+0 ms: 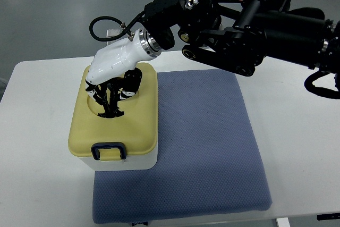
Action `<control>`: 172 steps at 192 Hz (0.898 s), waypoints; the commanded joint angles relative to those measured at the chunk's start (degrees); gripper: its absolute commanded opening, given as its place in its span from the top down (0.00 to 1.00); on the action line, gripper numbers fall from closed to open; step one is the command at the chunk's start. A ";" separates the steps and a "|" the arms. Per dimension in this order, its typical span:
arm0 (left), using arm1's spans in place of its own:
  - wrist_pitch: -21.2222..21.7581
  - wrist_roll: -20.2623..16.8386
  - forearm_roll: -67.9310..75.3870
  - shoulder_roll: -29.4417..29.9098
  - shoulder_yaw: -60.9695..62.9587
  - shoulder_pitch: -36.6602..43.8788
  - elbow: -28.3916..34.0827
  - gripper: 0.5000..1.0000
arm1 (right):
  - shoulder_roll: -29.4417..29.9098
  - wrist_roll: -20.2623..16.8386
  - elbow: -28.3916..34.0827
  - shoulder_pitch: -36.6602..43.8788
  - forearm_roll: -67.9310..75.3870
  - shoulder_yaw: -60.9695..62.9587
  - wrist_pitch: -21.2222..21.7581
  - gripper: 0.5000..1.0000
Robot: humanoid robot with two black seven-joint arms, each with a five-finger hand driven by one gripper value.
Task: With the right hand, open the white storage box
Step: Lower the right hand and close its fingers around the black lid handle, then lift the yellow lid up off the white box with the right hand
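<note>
A white storage box [127, 162] with a pale yellow lid [143, 120] and a dark blue front latch [108, 151] stands on the left edge of a blue mat. My right hand [109, 97], white with black fingers, comes in from the right and reaches down onto the lid. Its fingers [112, 104] dip into the recess in the lid's top at the handle. I cannot tell whether they grip it. The lid lies flat and closed on the box.
A blue textured mat [207, 147] covers the middle of the white table [42, 110]. The black right arm [249, 25] spans the upper right. Grey floor lies beyond the table's far edge.
</note>
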 commanded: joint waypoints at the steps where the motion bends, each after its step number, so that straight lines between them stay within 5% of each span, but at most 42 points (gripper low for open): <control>1: -0.01 0.00 0.00 0.00 -0.01 0.00 0.00 0.00 | 0.00 0.00 -0.13 -0.10 0.00 0.06 -0.01 1.00; 172: -0.01 0.00 0.00 0.00 -0.01 0.00 0.00 0.00 | -2.55 0.70 -0.13 4.29 1.14 1.47 1.49 1.00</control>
